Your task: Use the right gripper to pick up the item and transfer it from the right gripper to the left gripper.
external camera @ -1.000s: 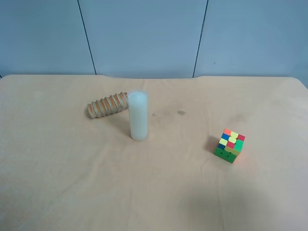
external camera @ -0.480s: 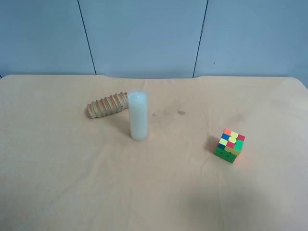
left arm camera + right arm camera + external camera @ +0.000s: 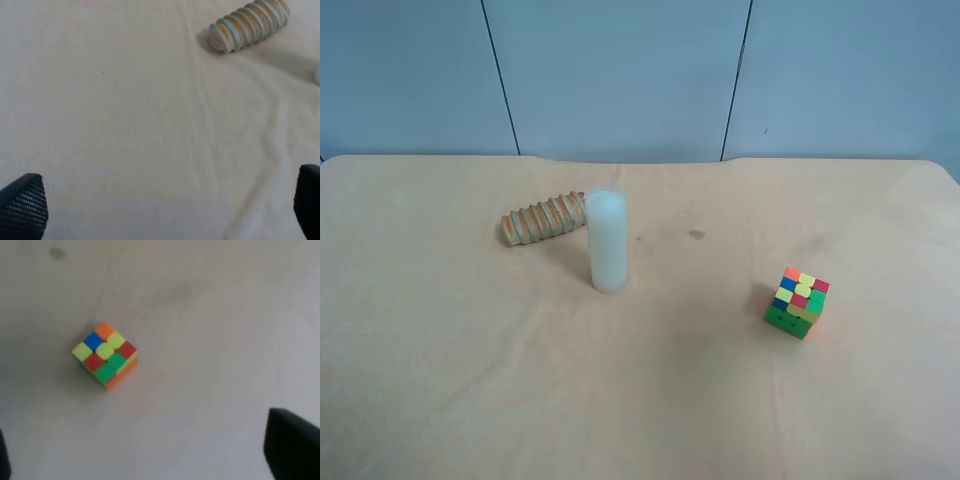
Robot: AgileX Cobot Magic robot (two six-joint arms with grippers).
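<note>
Open cloth surrounds the puzzle cube; the upright white cylinder and ridged roll stand well apart from it.

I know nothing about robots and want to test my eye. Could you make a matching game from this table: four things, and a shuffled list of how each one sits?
Things:
1. puzzle cube
2. white cylinder
3. brown ridged roll
4. left fingers

States:
A. lying on its side
B. spread wide, holding nothing
C. standing upright
D. many-coloured, sitting well apart from the other things

Pairs: 1-D, 2-C, 3-A, 4-B
</note>
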